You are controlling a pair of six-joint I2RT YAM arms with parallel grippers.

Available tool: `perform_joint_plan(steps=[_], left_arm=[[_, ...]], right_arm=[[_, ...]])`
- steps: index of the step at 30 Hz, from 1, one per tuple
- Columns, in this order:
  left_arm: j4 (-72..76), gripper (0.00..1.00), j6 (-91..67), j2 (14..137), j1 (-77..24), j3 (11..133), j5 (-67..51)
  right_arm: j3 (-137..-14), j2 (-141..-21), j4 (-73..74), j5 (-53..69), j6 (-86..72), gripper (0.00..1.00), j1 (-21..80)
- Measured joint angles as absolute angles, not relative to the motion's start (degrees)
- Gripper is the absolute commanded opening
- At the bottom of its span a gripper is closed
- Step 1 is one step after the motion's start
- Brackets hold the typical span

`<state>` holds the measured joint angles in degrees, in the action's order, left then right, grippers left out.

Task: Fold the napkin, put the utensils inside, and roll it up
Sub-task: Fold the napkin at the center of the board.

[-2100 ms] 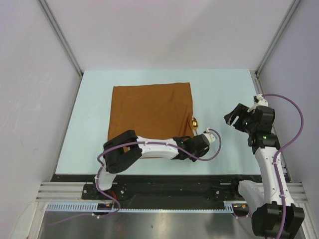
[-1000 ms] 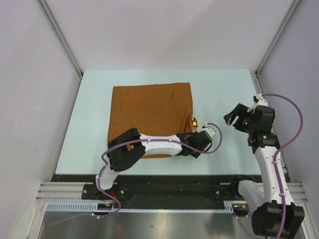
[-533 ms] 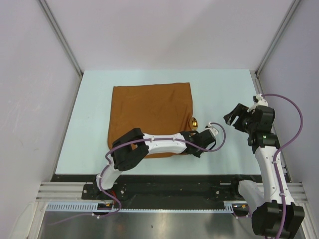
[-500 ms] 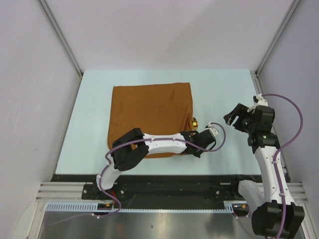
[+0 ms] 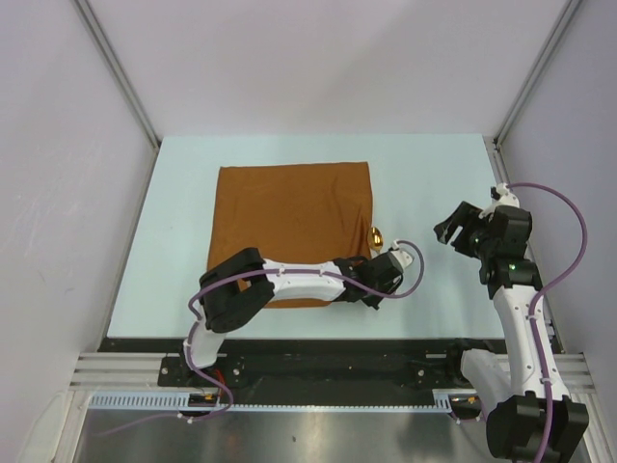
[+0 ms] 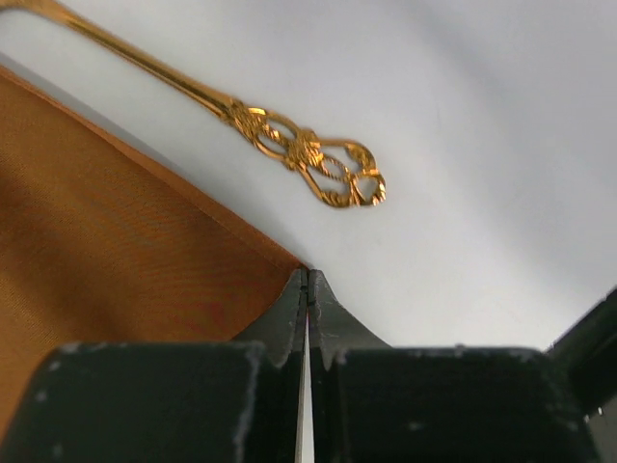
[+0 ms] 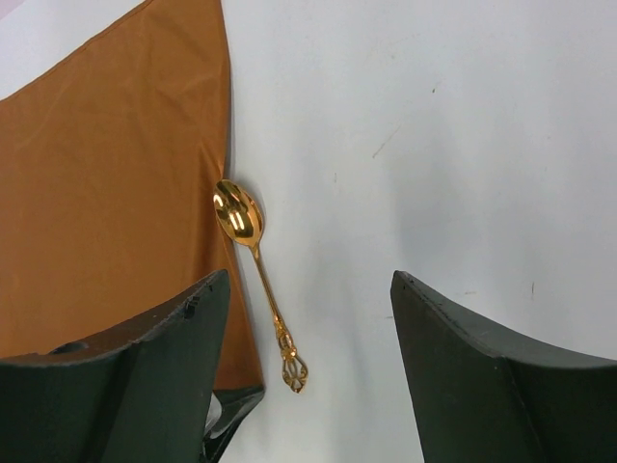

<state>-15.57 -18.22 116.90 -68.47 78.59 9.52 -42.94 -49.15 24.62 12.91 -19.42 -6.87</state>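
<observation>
The rust-orange napkin (image 5: 289, 212) lies flat on the table, also seen in the left wrist view (image 6: 116, 231) and the right wrist view (image 7: 116, 174). The gold spoon (image 5: 377, 235) lies just off its right edge, bowl away from me, and shows in both wrist views (image 6: 308, 154) (image 7: 255, 260). My left gripper (image 5: 376, 289) (image 6: 308, 273) is down at the napkin's near right corner, jaws pressed together with the corner tip between them. My right gripper (image 5: 451, 231) (image 7: 308, 280) hovers open and empty to the right of the spoon.
The pale table (image 5: 434, 174) is walled by white panels at the back and both sides. A black rail (image 5: 318, 352) runs along the near edge. The left arm lies low over the napkin's near edge.
My left gripper stayed by the napkin's near right corner and closed its jaws there. The napkin, spoon and right arm have hardly moved.
</observation>
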Motion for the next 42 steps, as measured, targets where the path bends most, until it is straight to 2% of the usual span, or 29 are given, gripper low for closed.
perform_joint_plan(steps=[8, 18, 30, 42], left_arm=[[-15.25, 0.0, -19.25, 111.07, -66.24, 73.28, 5.45], [-10.79, 0.0, -20.47, 100.4, -53.63, 69.21, 5.5], [-10.44, 0.0, -17.21, 98.48, -39.48, 64.99, 12.29], [-10.09, 0.0, -13.91, 101.1, -23.88, 69.21, 13.78]], right_arm=[[-42.94, -48.42, 25.52, 12.4, -19.38, 0.74, -6.87], [-42.94, -48.34, 25.87, 11.86, -19.22, 0.74, -6.94], [-42.94, -48.82, 25.76, 11.79, -19.2, 0.75, -6.94], [-42.94, -50.0, 24.82, 11.88, -19.2, 0.76, -6.94]])
